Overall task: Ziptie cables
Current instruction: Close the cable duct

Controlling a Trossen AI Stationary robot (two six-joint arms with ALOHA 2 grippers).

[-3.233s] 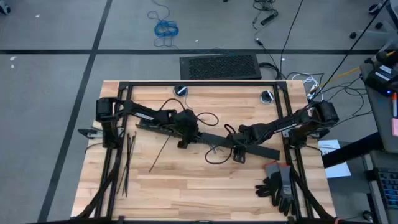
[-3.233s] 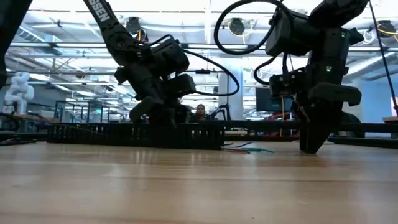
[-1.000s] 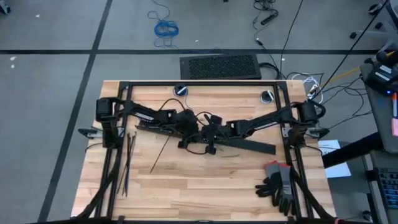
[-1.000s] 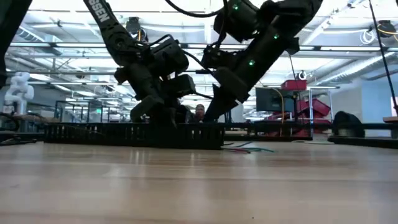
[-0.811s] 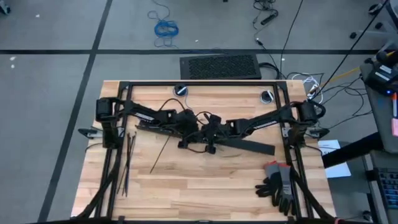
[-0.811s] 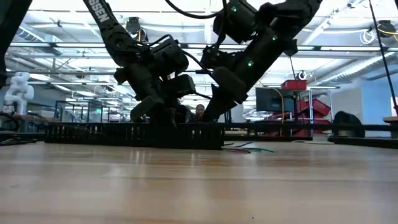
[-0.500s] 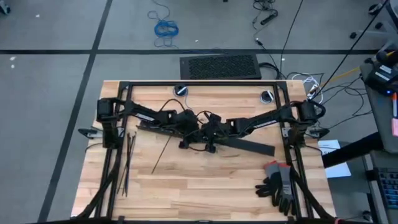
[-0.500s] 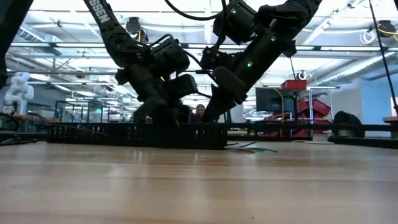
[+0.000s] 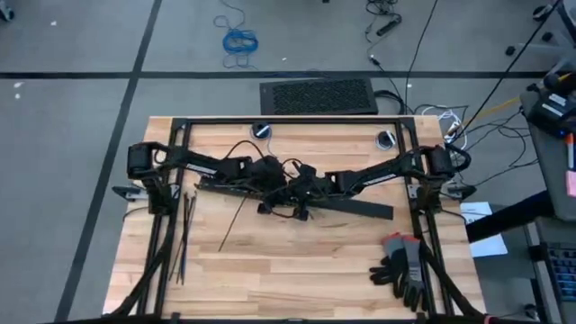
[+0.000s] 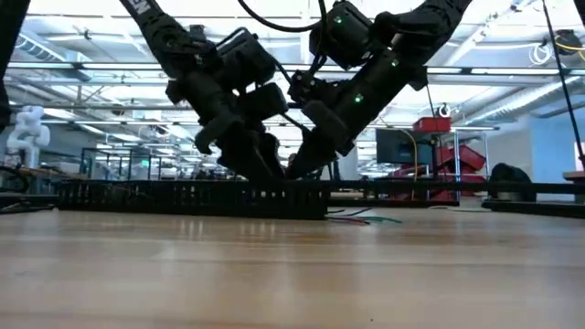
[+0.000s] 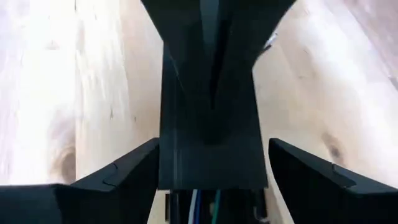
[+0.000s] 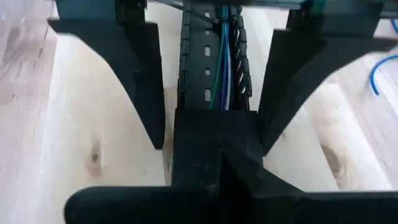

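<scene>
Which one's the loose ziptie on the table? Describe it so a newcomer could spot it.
Start at the wooden table seen from above and find the left gripper near its middle. A single thin dark ziptie lies slanted on bare wood just in front of that gripper, towards the left. Unlike the bunched zipties by the left frame, it lies alone.

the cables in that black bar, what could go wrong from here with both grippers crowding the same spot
The left gripper and right gripper sit nearly touching over the long black bar, so they may collide. The cables lie loose along it and could slip out. The bunched zipties lie further off, untouched.
</scene>
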